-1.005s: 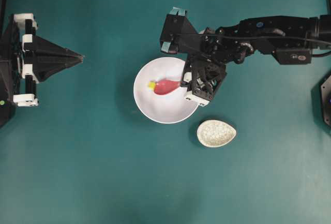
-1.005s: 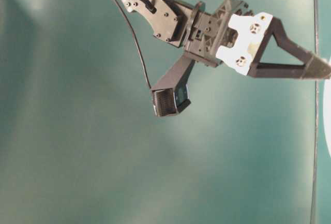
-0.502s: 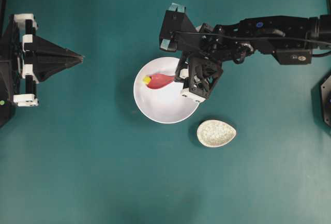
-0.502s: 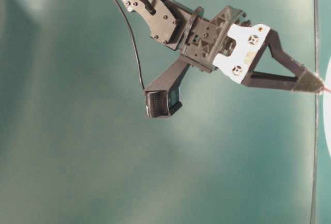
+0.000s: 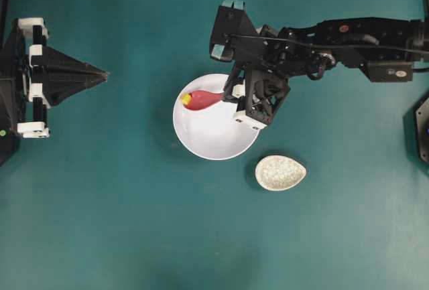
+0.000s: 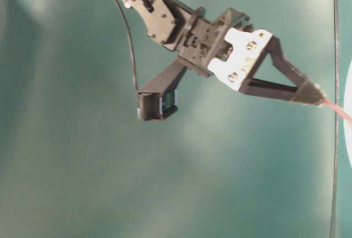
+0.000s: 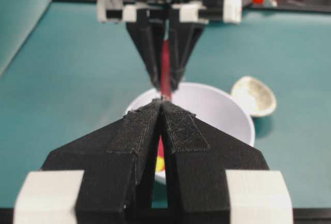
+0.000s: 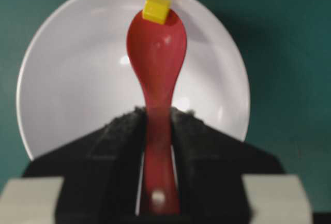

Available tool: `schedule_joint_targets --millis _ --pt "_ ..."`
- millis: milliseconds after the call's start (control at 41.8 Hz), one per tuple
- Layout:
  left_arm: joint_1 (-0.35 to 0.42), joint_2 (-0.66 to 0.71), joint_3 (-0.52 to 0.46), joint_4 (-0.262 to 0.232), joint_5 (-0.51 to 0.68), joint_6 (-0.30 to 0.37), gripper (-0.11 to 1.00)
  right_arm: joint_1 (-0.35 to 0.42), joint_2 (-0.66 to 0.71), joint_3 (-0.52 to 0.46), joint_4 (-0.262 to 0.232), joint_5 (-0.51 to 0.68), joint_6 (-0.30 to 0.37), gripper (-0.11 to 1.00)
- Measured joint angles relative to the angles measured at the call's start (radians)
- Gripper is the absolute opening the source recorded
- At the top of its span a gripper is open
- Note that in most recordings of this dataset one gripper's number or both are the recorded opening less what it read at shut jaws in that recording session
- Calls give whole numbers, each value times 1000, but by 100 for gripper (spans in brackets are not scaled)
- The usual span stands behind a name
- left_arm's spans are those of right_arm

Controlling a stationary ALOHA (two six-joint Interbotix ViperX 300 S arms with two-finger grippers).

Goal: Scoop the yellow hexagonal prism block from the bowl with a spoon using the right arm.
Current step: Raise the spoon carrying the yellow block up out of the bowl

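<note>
No writing can be read anywhere. The shiny red spoon [image 8: 156, 74] is pinched by its handle in the right pincer [image 8: 155, 131]. The tiny yellow hexagonal prism block [image 8: 156, 8] sits at the scoop's tip, over the smooth round white bowl [image 8: 67, 79]. The left pincer [image 7: 161, 111] is clenched with nothing in it. A speckled egg-shaped dish [image 5: 280, 173] lies on the teal tabletop [image 5: 134, 223].

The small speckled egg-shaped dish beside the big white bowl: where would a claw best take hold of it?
Probably by its rim, from straight above. The small speckled egg-shaped dish lies flat, hollow side up, apart from the large white bowl, so one finger could go inside and one outside its thin wall, likely across the narrower, pointed end.
</note>
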Motion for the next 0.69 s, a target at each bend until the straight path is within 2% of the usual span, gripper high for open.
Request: schedule_joint_targets --millis 239,383,526,694 --pt "0 0 -2 0 0 0 1 2 -40 3 0 -21 0 21" --pt "0 0 0 2 0 0 1 2 -87 21 -18 -77 -21 21" --pt "0 0 0 2 2 0 1 2 -155 49 -43 -169 -54 21" --pt "0 -2 0 0 14 0 1 2 -265 106 -64 -330 -89 21"
